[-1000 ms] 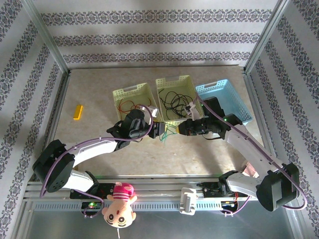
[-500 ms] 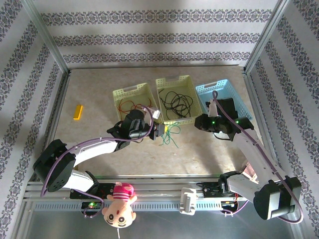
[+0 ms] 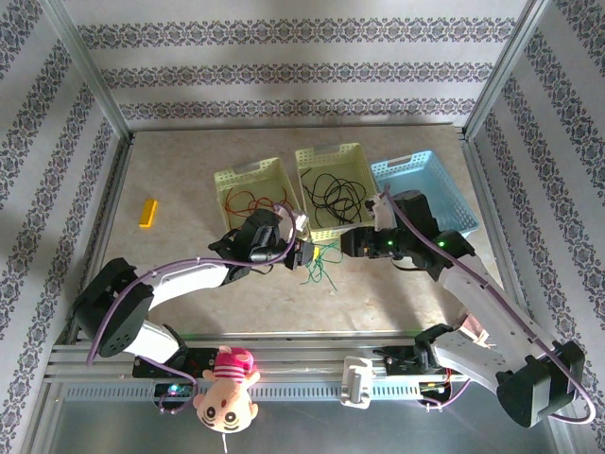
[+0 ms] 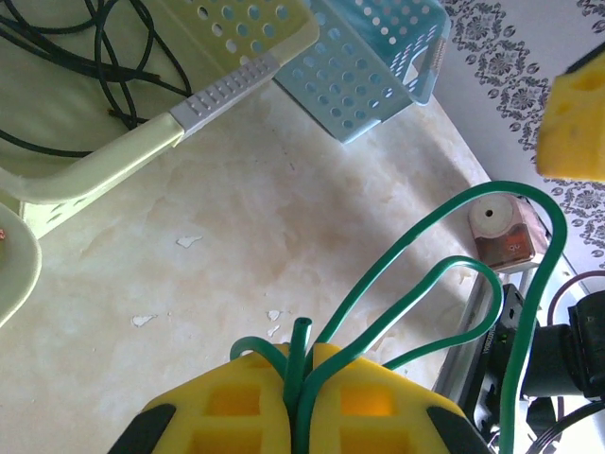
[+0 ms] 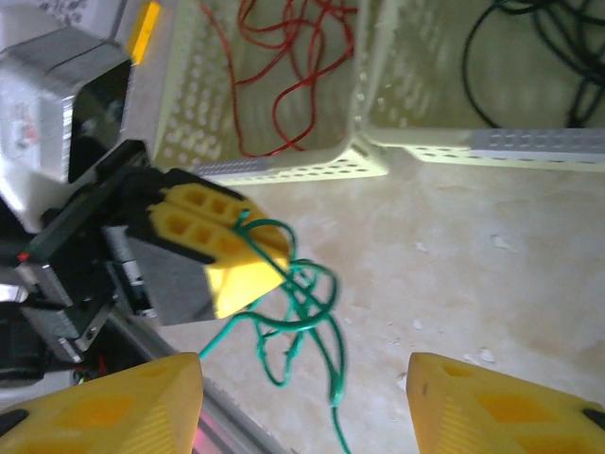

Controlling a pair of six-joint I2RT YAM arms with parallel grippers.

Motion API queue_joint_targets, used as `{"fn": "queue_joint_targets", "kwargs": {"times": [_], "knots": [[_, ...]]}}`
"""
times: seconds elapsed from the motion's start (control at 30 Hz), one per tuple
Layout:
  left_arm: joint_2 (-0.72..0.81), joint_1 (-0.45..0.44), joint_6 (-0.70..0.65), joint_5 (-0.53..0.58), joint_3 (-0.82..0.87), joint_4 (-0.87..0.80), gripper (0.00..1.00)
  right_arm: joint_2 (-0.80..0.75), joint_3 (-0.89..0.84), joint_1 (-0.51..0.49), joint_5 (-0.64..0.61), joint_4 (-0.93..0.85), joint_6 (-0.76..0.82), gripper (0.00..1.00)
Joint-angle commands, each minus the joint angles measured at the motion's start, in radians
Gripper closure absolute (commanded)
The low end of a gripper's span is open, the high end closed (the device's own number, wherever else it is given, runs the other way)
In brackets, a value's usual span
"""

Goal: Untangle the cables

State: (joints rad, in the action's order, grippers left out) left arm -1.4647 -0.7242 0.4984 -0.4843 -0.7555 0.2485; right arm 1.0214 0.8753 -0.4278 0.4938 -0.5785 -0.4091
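Swung back in: R pincer (image 3: 348, 244), out by the blue basket (image 3: 427, 163) half a sec ago, faces L pincer (image 3: 304, 253) again near mid-table. Its jaws have gone from nearly shut to wide apart. L arm has barely shifted.

State now: L pincer is clamped tight on the green cable (image 3: 322, 268). Its wrist view shows strands pinched btw my yellow pads (image 4: 227, 407), w/ a short cut end poking up and loops arching away. R pincer is well open w/ nothing in it, pads (image 5: 113, 402) standing either side of a green strand in its wrist view.

Where things lie: green cable is just nearside of the middle basket (image 3: 331, 151), which holds the black cables (image 3: 331, 194). Red cables (image 3: 248, 200) are in the left basket (image 3: 248, 173). Green bundle hangs off L pincer's tips and trails toward the table's near edge. So its long axis runs roughly far-to-near, across the line btw my two pincers.

Key relation for the next move, imo: loose loops lie to the left of R pincer and a bit closer to the near edge. R arm is free and nearest to them; L only anchors. R would need to come in crosswise to a strand, not along it.
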Motion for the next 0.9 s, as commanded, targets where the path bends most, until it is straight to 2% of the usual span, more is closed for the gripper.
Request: {"fn": "queue_joint_targets", "kwargs": {"times": [0.0, 0.27, 0.5, 0.63, 0.87], "knots": [[0.002, 0.011, -0.016, -0.016, -0.034, -0.007, 1.0, 0.041, 0.032, -0.03, -0.025, 0.002, 0.033, 0.41], [0.009, 0.005, -0.013, -0.01, -0.031, -0.005, 1.0, 0.128, 0.029, -0.034, -0.044, 0.06, 0.006, 0.44], [0.005, -0.009, -0.014, -0.009, -0.032, 0.0, 1.0, 0.17, 0.007, -0.034, -0.028, 0.123, -0.029, 0.64], [-0.008, -0.017, -0.013, -0.013, -0.042, -0.005, 1.0, 0.192, 0.004, -0.035, -0.011, 0.168, -0.056, 0.69], [-0.015, -0.03, -0.015, -0.015, -0.045, -0.011, 1.0, 0.204, 0.003, -0.035, -0.009, 0.209, -0.095, 0.72]]}}
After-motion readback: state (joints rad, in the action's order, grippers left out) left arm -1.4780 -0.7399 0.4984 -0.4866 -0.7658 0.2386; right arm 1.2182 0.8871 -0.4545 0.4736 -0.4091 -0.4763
